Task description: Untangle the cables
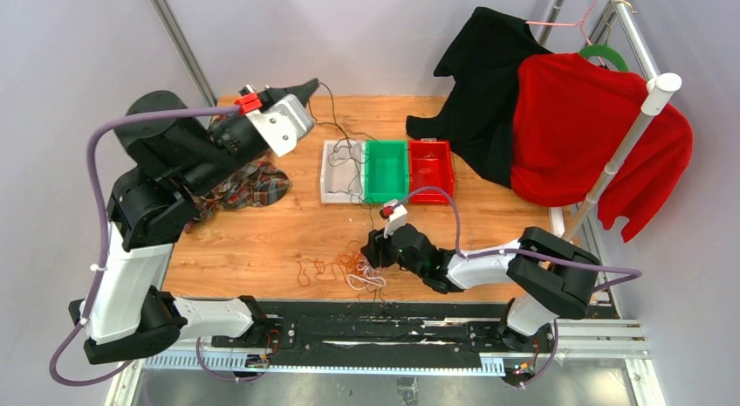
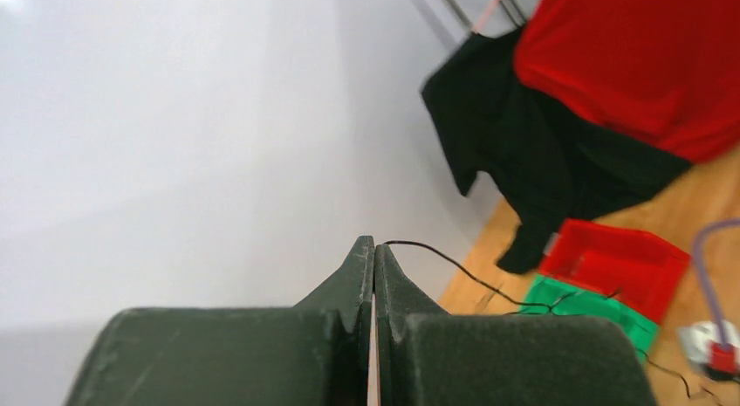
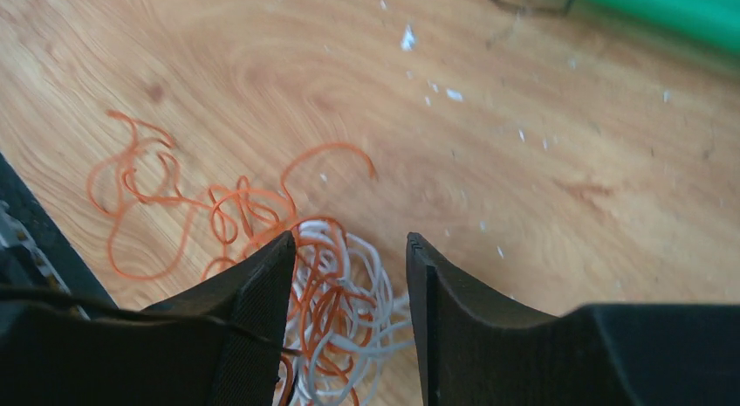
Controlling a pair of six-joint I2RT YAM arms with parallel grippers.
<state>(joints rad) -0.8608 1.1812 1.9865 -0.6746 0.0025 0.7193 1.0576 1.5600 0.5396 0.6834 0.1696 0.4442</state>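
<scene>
My left gripper is raised at the table's far left and shut on a thin black cable, which runs down over the white bin and green bin. In the left wrist view the black cable leaves the shut fingertips. An orange cable and a white cable lie tangled near the table's front edge. My right gripper is open right above that tangle. In the right wrist view the orange cable and white cable lie between the open fingers.
A red bin stands next to the green one. A plaid cloth lies under the left arm. A black garment and a red garment hang on a rack at the far right. White specks dot the wood.
</scene>
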